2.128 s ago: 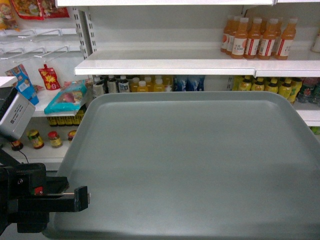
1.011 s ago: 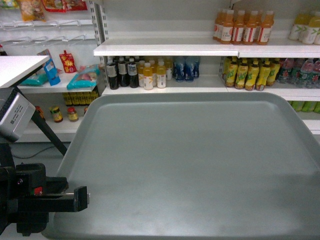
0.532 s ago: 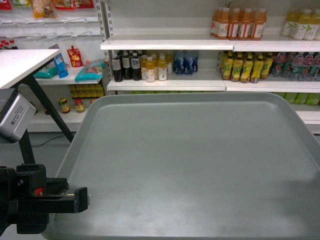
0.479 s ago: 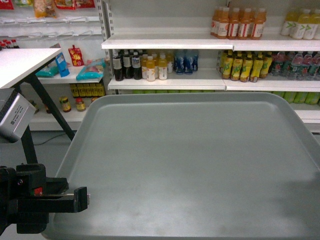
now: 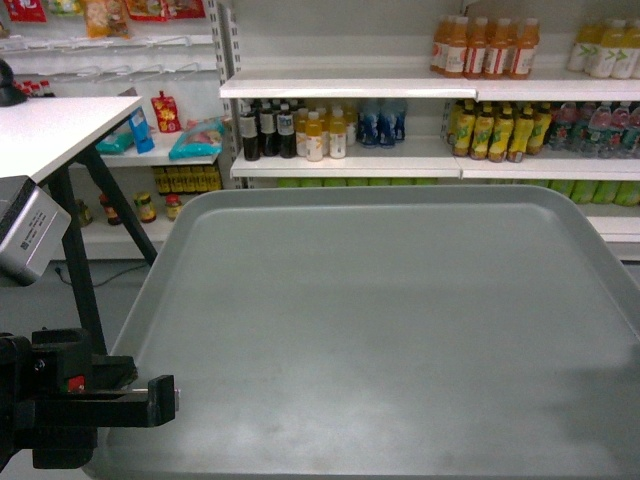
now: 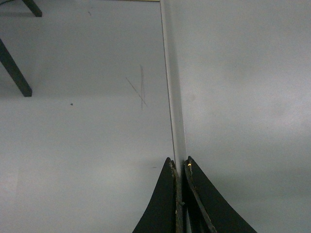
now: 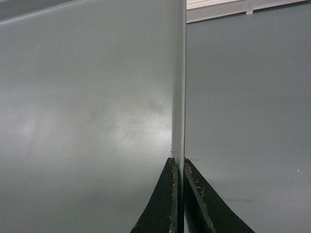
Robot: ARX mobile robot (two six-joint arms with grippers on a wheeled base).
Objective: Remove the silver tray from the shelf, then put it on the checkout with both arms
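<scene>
Grey-green and matte, the silver tray (image 5: 390,330) fills most of the head view, held level in the air in front of the robot, its low rim and rounded far corners plain to see. It is off the shelf (image 5: 345,88), which stands well beyond its far edge, a white board carrying orange drink bottles (image 5: 485,45) at the right; the board below it holds dark and yellow bottles (image 5: 290,130). The checkout (image 5: 55,130) shows at the far left as a white flat top on dark slanted legs, apart from the tray and to its left.

The left gripper (image 5: 160,392) is at the tray's near left edge in the head view. From the left wrist camera its two black fingers (image 6: 163,204) are pressed nearly together with the tray's thin rim (image 6: 175,116) pinched between them, grey floor (image 6: 82,111) to the left of the rim and the tray's surface to the right. The right gripper (image 7: 178,167) does not appear in the head view; its own camera shows its fingers (image 7: 163,204) likewise closed tight on the tray's right rim (image 7: 179,87), tray surface to the left of the rim and floor to the right
</scene>
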